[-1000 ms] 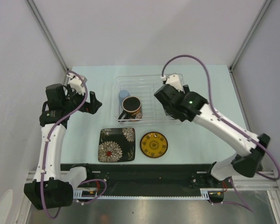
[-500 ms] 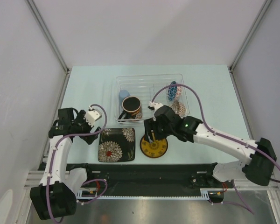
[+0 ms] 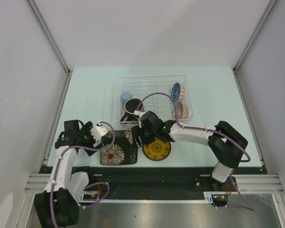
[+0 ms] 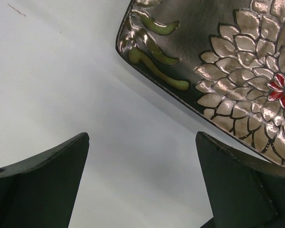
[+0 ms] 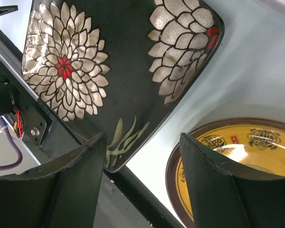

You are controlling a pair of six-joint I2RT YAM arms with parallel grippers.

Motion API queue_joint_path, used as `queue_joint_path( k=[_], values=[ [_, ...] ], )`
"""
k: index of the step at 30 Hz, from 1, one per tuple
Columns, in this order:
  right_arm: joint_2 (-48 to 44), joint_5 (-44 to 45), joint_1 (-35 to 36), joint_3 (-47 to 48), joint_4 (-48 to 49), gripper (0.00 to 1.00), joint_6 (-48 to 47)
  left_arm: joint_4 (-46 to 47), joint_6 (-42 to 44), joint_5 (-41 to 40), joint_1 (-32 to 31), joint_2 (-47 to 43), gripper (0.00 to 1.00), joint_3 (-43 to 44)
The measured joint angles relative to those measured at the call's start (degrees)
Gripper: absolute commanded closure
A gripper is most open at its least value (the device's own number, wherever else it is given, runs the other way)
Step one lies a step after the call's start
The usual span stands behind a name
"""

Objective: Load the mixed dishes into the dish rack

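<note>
Left gripper (image 4: 142, 142), wide open and empty, hangs beside the black square floral plate (image 3: 116, 153). Right gripper (image 5: 142, 137), jaws parted, holding nothing, hovers between plate and yellow saucer (image 3: 157, 149).

The left gripper (image 4: 142, 140) is hanging above the pale table (image 4: 52, 71), its two dark fingers standing wide apart. The black square floral plate (image 4: 228, 66) is lying at upper right, its edge passing behind the right finger.
</note>
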Motion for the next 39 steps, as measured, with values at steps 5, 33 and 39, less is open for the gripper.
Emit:
queue_joint_path(
  k=[5, 33, 39],
  values=[
    [1.53, -0.63, -0.33, 0.00, 2.47, 0.34, 0.00, 1.84, 1.44, 0.00, 0.00, 1.27, 0.00, -0.07],
    [8.50, 0.96, -0.13, 2.01, 5.07, 0.40, 1.90, 8.37, 11.63, 0.13, -10.95, 5.25, 0.00, -5.16],
    [8.41, 1.81, -0.02, 2.12, 5.05, 0.41, 2.62, 6.40, 10.34, 0.17, -12.17, 2.99, 0.00, -5.84]
  ],
)
